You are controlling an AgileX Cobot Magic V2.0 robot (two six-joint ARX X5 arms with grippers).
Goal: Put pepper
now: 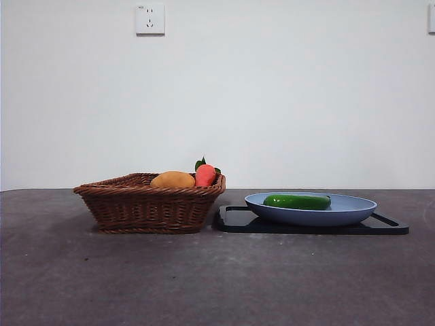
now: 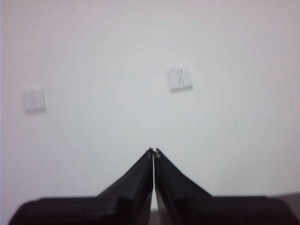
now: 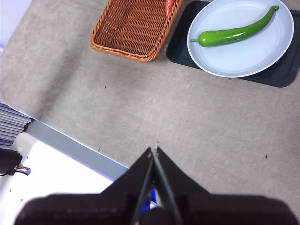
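The pepper (image 1: 297, 201), long, glossy and green, lies in the blue plate (image 1: 353, 210), which stands on a black tray (image 1: 234, 221). In the right wrist view the pepper (image 3: 236, 33) lies across the plate (image 3: 243, 61) with its thin curved end toward the plate's rim. My right gripper (image 3: 154, 149) is shut and empty, high above the bare table, well away from the plate. My left gripper (image 2: 153, 151) is shut and empty, facing the white wall. Neither gripper shows in the front view.
A brown wicker basket (image 1: 146, 204) stands left of the tray and holds a yellow-orange fruit (image 1: 172, 180) and a red-orange piece with green leaves (image 1: 205, 174). The basket (image 3: 133, 28) also shows in the right wrist view. The table's edge (image 3: 70, 145) runs nearby.
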